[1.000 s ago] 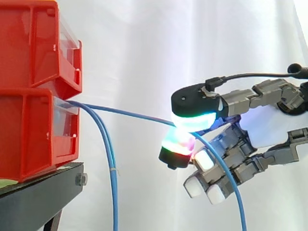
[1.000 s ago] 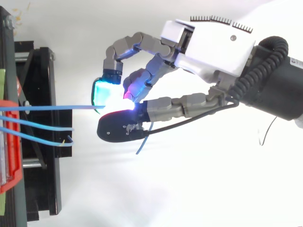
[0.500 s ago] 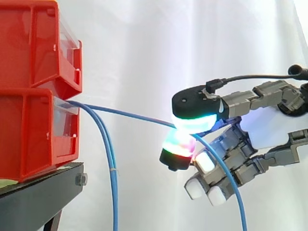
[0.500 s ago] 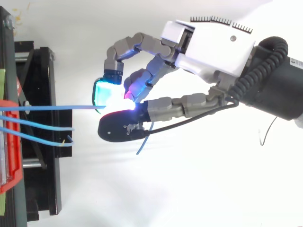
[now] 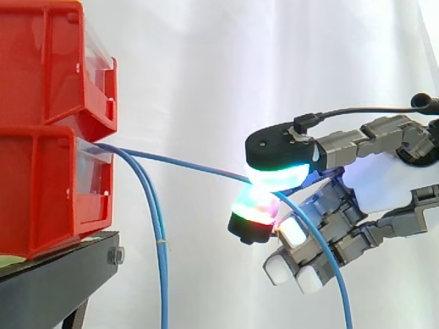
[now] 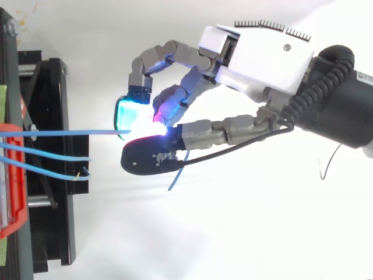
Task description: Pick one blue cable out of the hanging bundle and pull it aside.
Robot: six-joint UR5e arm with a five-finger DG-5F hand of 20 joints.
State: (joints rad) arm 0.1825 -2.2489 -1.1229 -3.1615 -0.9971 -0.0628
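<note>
One blue cable (image 5: pixel 182 163) runs taut from the lower red bin (image 5: pixel 48 188) to the right, into my hand (image 5: pixel 384 181). Thumb and a finger pinch it between their glowing pads (image 5: pixel 274 177); past the pinch its free end droops down to the right (image 5: pixel 329 267). From above, the same cable (image 6: pixel 64 133) leads straight to the pinch, and the hand (image 6: pixel 262 55) reaches in from the right. Two other blue cables (image 5: pixel 159 240) hang down from the bin, well left of the hand.
Two red bins (image 5: pixel 51 62) are stacked on a black stand (image 5: pixel 55 281) at the left. A white curtain hangs behind. Open room lies between the stand and the hand.
</note>
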